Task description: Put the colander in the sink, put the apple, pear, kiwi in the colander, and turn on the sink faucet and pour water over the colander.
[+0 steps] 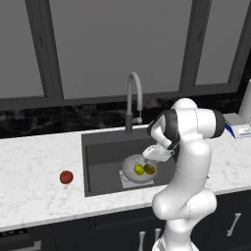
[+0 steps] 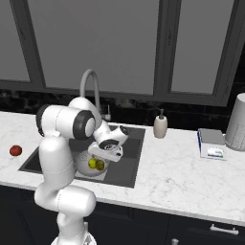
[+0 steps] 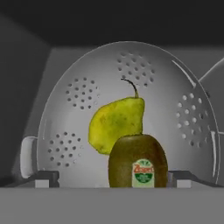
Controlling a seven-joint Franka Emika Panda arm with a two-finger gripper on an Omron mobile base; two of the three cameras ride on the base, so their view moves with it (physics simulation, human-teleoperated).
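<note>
The silver colander sits in the dark sink. Inside it lie the yellow-green pear and the olive-brown kiwi, touching each other. My gripper hovers just above them, open, with its fingertips spread wide on either side of the kiwi. The red apple rests on the white counter left of the sink. Behind the basin rises the grey gooseneck faucet, and I see no stream from it.
A beige soap dispenser stands right of the sink. Further right are a white and blue box and a tall grey canister. Dark-framed windows line the wall behind the counter.
</note>
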